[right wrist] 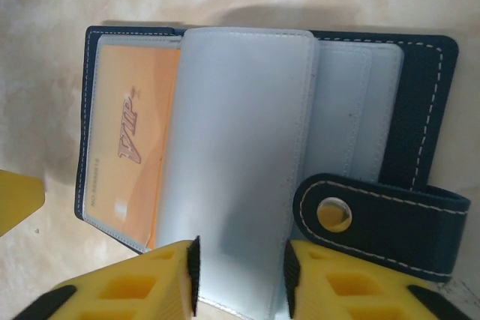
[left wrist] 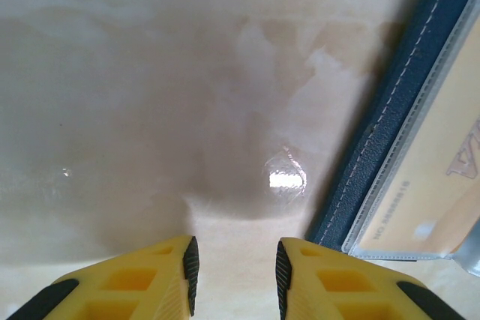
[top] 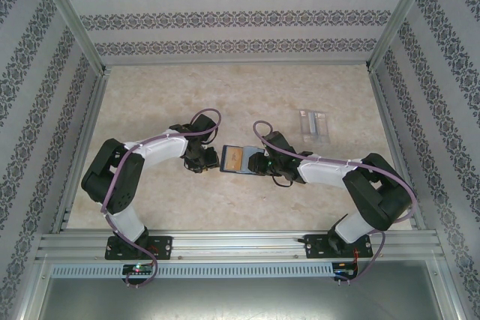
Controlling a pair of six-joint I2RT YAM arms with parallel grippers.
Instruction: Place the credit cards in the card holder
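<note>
A beige marbled tabletop [top: 225,95] carries the whole scene. The left arm [top: 127,166] and right arm [top: 360,185] bend inward toward its middle. Between their tips lies the dark navy stitched folding card holder [top: 241,152], opened flat. A clear plastic box [top: 313,125] sits well apart from it, farther back on the right.

Inside the card holder [right wrist: 427,110], a pale grey-blue leaf [right wrist: 240,148] stands in the middle. Left of that leaf, the orange-yellow plastic credit card [right wrist: 131,140] marked "VIP" sits in a clear sleeve.

The left claw [left wrist: 234,267] hangs over bare tabletop just beside the holder's navy edge [left wrist: 390,110]. Its jaws are apart and empty. The right claw [right wrist: 241,275] is over the near end of the leaf. Its jaws are apart and the leaf shows through the gap, but whether the pads touch it cannot be told.

The navy snap tab [right wrist: 375,219] with its brass stud lies just right of that claw.
</note>
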